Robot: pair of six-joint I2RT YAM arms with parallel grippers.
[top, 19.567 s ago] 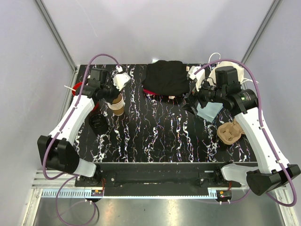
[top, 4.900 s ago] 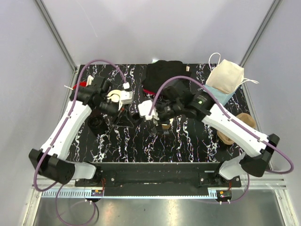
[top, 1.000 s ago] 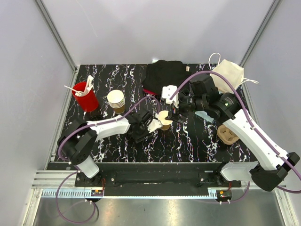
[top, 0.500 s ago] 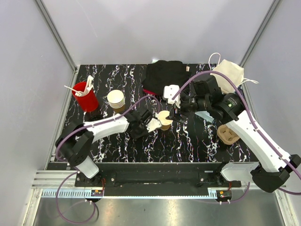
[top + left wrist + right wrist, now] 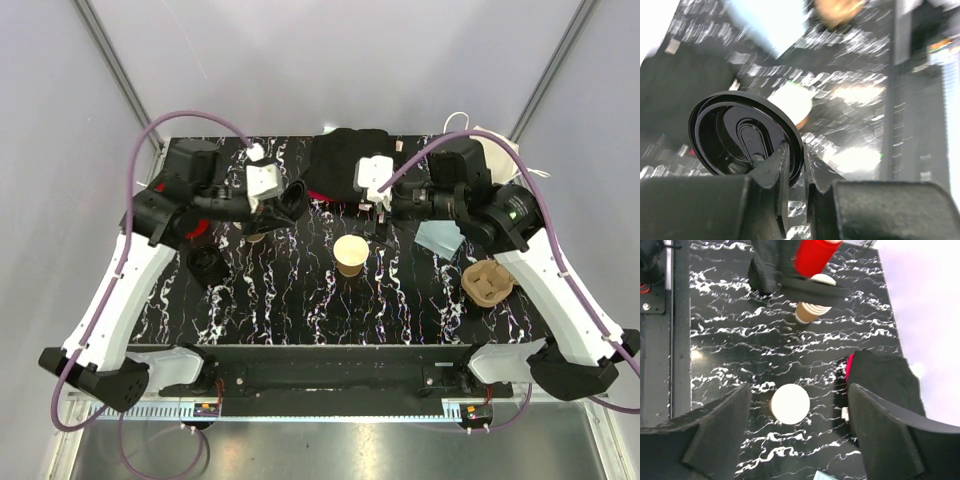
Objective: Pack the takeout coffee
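Note:
The tan paper cup stands upright and lidless in the middle of the black marbled table, its pale cream inside showing. In the right wrist view it lies below, between my open fingers. My right gripper is open and empty, above and just behind the cup. My left gripper is shut on a round black lid, held on edge in the air left of and behind the cup. In the left wrist view the lid is pinched at its rim, with the blurred cup behind it.
A stack of tan cups and a red cup stand at the back left. Black lids sit at the left. A small tan bowl with brown pieces in it lies at the right. A black cloth lies at the back.
My left arm has left the cup's side and swung up and back to the left, now holding a black lid. My right gripper has drawn back from the cup.

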